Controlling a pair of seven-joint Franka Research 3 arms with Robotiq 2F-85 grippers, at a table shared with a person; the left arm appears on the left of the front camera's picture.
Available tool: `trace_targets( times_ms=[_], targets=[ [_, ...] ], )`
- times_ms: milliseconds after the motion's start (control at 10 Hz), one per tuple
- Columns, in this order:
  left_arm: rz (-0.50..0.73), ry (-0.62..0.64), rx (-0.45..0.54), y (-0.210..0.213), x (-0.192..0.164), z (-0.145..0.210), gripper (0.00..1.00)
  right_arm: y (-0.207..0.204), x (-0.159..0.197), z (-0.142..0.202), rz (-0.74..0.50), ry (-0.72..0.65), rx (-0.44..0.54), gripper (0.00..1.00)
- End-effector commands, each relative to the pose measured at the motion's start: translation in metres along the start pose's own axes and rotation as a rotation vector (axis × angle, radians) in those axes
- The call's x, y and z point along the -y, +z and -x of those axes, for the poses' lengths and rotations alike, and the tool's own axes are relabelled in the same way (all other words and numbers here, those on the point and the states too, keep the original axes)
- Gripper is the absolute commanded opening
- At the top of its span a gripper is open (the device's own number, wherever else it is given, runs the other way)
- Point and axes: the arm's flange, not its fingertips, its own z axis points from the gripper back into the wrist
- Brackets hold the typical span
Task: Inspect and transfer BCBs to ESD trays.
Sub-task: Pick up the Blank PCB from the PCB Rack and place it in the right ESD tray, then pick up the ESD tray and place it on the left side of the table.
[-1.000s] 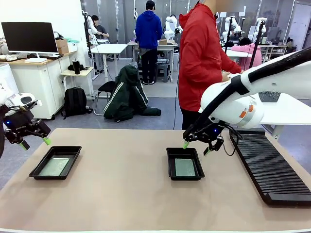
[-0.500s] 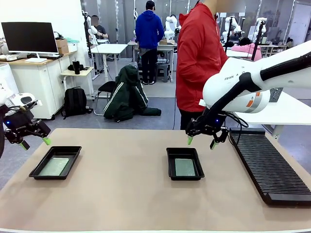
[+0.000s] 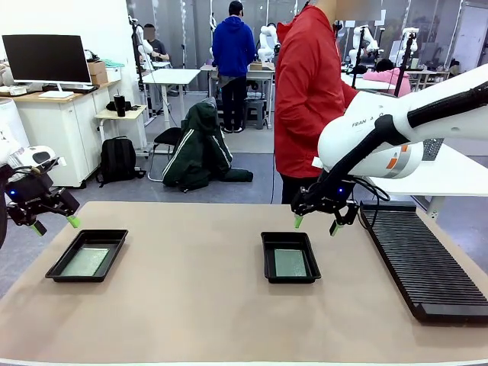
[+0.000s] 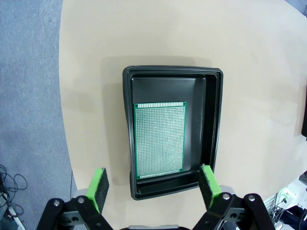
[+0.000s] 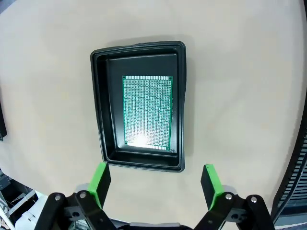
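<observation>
Count: two ESD trays, two BCBs, one board per tray. Left tray [image 3: 87,256] is sitting near the tabletop's [image 3: 191,305] left edge; right tray [image 3: 290,257] is sitting right of centre, near the long black ribbed rack [image 3: 423,259] but apart from it.

Boards: thin green rectangles with a fine grid of holes. Left BCB [image 4: 159,140] is lying flat on its tray floor [image 4: 211,120], offset toward one long wall, with bare floor showing along the other long side and at one short end. Right BCB [image 5: 147,111] is lying flat and roughly centred in its tray [image 5: 98,110], with a glare spot washing out one end. In the front view both are reading pale grey-green.

Left pincer [image 3: 53,224] is hovering spread above the tabletop's left edge, just off the left tray's near-left side, touching nothing. Left wrist view: green fingertips [image 4: 99,188] are straddling the tray's near short end from above.

Right pincer [image 3: 314,224] is hovering spread above the right tray's near end, empty. Right wrist view: fingertips [image 5: 100,182] are sitting clear of the tray's edge.

Open room: wide bare tabletop between the two trays and across the whole near side. A person in a red jacket [image 3: 309,91] is standing at the far edge behind the right arm.
</observation>
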Motion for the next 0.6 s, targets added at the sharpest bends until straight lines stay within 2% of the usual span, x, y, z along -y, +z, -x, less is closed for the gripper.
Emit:
trace_targets(
  times_ms=[0,500],
  targets=[
    [0.003,-0.001,0.01,-0.0006,-0.0011,-0.0004,1.0,-0.0017,0.0,-0.0002,-0.002,0.0,0.007,1.0],
    [0.003,-0.001,0.01,-0.0006,-0.0011,-0.0004,1.0,-0.0017,0.0,-0.0002,-0.002,0.0,0.007,1.0]
  ],
)
